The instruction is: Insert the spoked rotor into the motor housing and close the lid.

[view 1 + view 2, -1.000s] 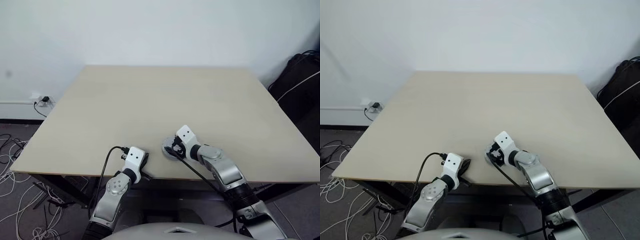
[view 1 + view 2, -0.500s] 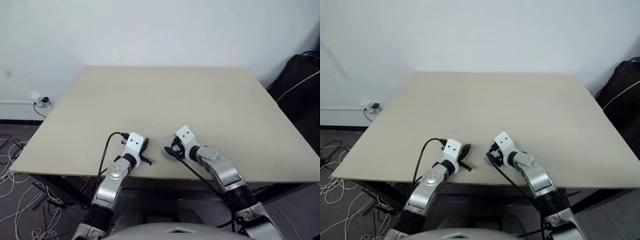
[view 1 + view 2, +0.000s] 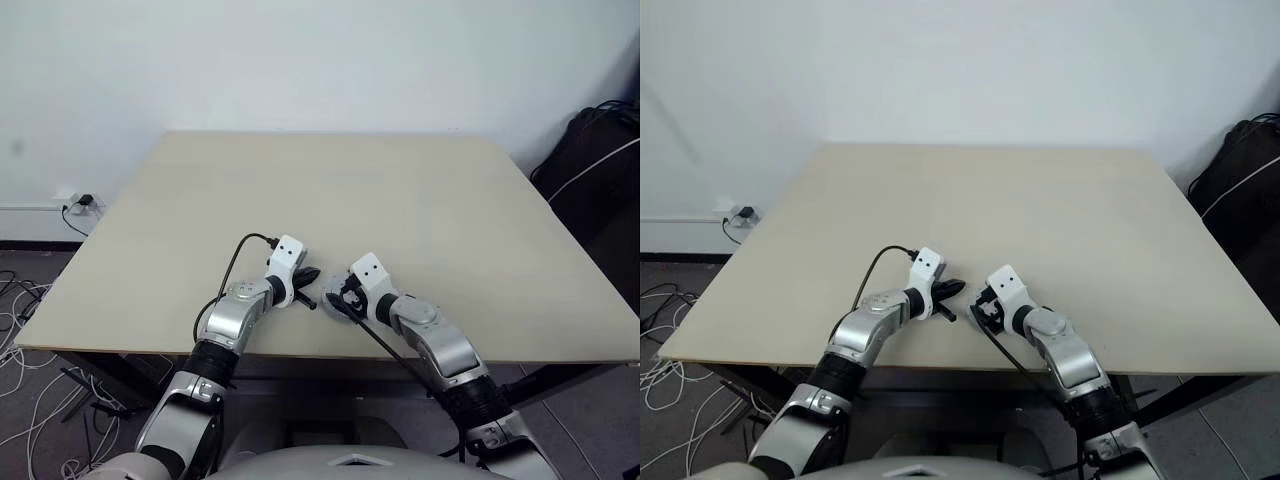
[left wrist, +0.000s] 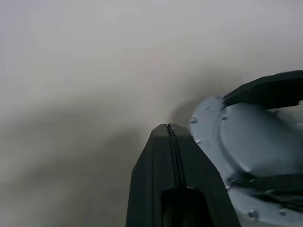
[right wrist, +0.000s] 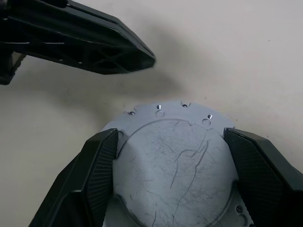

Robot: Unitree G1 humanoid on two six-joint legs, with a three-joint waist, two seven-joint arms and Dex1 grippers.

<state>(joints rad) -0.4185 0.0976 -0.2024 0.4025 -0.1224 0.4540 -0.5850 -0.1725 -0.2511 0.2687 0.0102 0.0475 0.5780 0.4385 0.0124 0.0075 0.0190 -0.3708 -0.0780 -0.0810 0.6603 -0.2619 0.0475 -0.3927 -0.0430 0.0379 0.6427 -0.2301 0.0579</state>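
A round grey lid (image 5: 175, 165), plain domed face up with a screw-holed flange, lies on the table (image 3: 350, 190) near its front edge. My right gripper (image 5: 173, 137) straddles it, one finger pressed on each side of the dome. My left gripper (image 3: 312, 274) is shut with nothing in it, its tip just left of the lid (image 3: 334, 300) and a little apart from it. The left wrist view has those shut fingertips (image 4: 168, 135) beside the lid's flange (image 4: 251, 151). The spoked rotor and the motor housing are hidden.
The table's front edge runs just below both grippers. A black bag (image 3: 600, 150) stands at the far right beside the table. Loose cables (image 3: 20, 300) lie on the floor at the left, near a wall socket (image 3: 75, 198).
My left gripper has risen from the table's front edge and moved forward and right, ending close to the lid. The right gripper and the lid have stayed put.
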